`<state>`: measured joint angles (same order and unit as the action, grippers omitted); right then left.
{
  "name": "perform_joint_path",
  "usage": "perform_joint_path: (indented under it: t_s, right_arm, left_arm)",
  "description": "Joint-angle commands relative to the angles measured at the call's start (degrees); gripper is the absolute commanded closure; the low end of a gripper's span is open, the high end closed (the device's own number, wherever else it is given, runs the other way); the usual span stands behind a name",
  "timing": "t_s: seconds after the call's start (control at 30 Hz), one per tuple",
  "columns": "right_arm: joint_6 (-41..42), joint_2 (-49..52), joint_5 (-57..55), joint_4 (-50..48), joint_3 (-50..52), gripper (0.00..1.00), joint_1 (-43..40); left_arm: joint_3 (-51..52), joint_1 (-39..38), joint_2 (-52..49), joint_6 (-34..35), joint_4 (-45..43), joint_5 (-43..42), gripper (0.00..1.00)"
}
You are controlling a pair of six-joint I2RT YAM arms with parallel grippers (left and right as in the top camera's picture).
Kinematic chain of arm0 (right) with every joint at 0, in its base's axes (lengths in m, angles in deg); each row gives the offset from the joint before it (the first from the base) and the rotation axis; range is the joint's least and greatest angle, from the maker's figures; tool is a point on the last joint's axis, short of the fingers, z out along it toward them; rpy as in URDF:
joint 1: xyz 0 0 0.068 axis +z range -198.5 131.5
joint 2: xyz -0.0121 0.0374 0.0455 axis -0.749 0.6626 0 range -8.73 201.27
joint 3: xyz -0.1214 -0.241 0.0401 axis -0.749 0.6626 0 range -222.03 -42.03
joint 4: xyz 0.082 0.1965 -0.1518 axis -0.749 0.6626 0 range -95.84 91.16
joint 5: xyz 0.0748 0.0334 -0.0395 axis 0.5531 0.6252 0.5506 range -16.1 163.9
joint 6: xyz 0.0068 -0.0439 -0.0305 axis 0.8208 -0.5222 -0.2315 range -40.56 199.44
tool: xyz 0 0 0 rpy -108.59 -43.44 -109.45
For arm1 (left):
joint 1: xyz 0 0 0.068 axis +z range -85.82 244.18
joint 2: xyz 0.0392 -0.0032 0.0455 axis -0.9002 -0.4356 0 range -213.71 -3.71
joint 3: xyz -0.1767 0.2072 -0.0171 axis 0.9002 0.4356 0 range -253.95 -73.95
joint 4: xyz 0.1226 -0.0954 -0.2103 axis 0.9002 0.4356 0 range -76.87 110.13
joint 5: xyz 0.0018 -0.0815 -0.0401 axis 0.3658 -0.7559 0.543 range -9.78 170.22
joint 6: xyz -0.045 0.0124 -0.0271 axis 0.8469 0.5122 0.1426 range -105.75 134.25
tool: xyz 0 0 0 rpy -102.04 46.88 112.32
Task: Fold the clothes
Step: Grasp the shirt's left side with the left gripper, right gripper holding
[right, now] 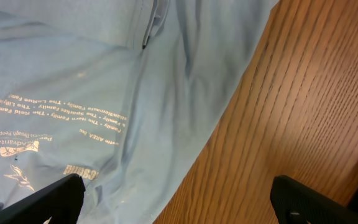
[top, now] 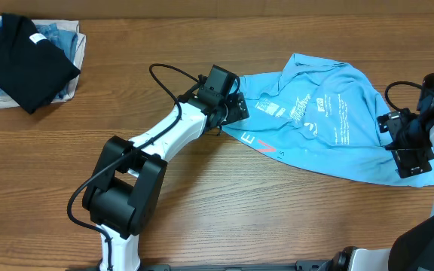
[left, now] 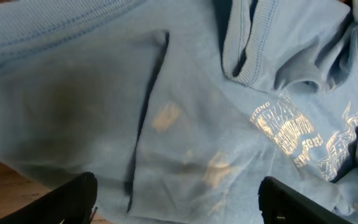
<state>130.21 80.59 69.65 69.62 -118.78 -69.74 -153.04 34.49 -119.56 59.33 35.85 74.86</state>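
We are seeing the light sky-blue short-sleeved t-shirt with a ribbed collar and white lettering lying rumpled across the right half of the brown wood-grain counter. The left hand is hovering at its left edge, fingers spread wide and gripping nothing. The right hand is sitting at its right edge, equally spread. Bare counter is stretching along the front. Far left, a black folded shirt is hiding most of the denim-blue and white folded garments
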Motion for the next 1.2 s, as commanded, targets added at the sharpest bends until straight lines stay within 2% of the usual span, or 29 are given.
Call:
perform_joint_path:
  t_s: [0.0,0.87,0.97,1.07,1.17]
  right_arm:
    - [-0.2,0.1,0.1,-0.2,0.0,0.00,0.2]
    - [-0.2,0.1,0.1,-0.2,0.0,0.00,0.2]
    - [-0.2,0.1,0.1,-0.2,0.0,0.00,0.2]
    - [-0.2,0.1,0.1,-0.2,0.0,0.00,0.2]
    - [-0.2,0.1,0.1,-0.2,0.0,0.00,0.2]
  left_arm:
    - [-1.3,-0.4,-1.0,0.5,-0.1,1.4,0.17]
    - [-1.3,-1.1,-5.3,-1.5,-0.5,1.0,0.18]
    - [-1.4,-1.1,-5.3,-1.4,-0.7,0.8,0.23]
    - [-1.5,-1.1,-5.2,-1.6,-0.7,-0.4,0.33]
    - [-2.1,-1.1,-5.2,-1.8,-0.7,-1.7,0.34]
